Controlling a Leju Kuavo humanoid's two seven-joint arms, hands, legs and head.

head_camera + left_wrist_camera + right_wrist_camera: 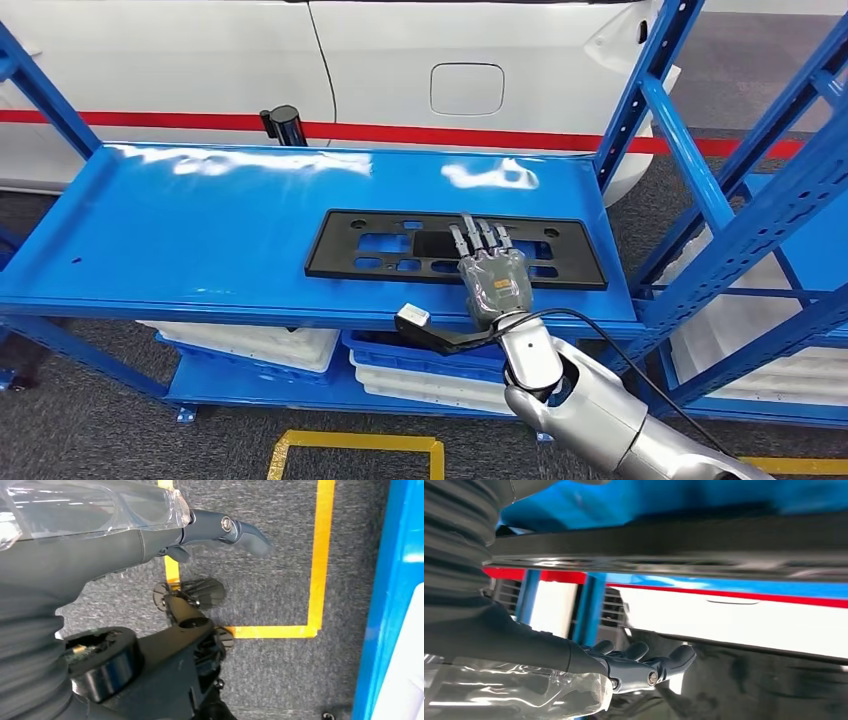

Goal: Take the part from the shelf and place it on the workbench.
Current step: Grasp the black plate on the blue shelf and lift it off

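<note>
Black mounting plate [456,247]: a flat, perforated plastic panel lying on the blue shelf [200,230], toward its right end and near the front edge. Right hand [492,275] hovers palm-down above the plate's middle, fingers [480,236] extended, close together, grasping nothing. Left hand [150,535] hangs above grey carpet with yellow floor tape [320,555]; its fingers are extended and open, holding nothing. White bins [260,345] sit on the lower shelf level.

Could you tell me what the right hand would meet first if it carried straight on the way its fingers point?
Probably nothing new: the right hand is already over the black part on the blue shelf. Beyond lies bare shelf, then the white car.
</note>
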